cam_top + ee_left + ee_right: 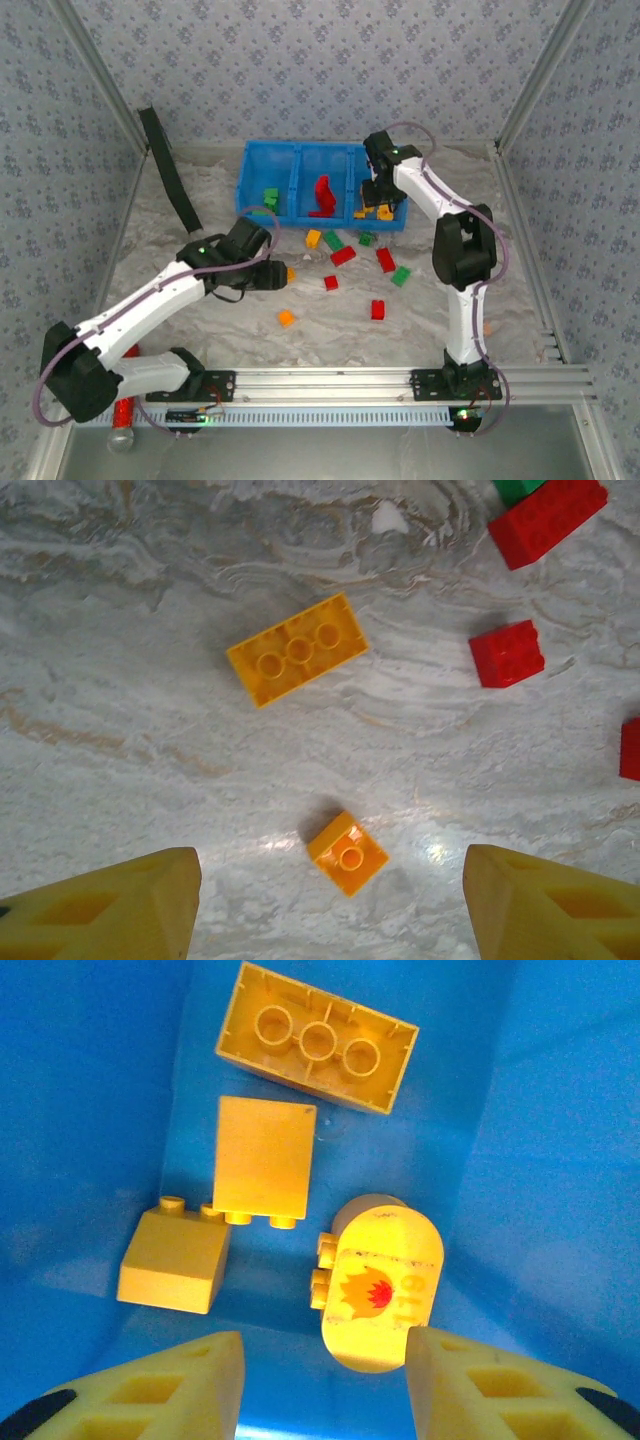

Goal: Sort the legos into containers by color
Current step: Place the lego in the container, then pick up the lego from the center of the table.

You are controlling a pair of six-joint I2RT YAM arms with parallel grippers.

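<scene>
left jaws wide open, empty, over small orange brick (347, 853); right jaws part-open, empty, over yellow bricks (262, 1170) in tray (90, 1080)

My left gripper (330, 905) hangs over the marbled table (120, 680), its yellow fingers (110, 910) spread wide with nothing between the pads. A small orange brick (348, 853) lies on the table between them, clear of both. Beyond it rests a long orange brick (297, 648) — hollow side up, set at a slant. To the right sits a small red brick (507, 653); a larger red brick (548, 518) lies in the top corner, touching a green brick (520, 488) — that one is mostly cut off.
</scene>
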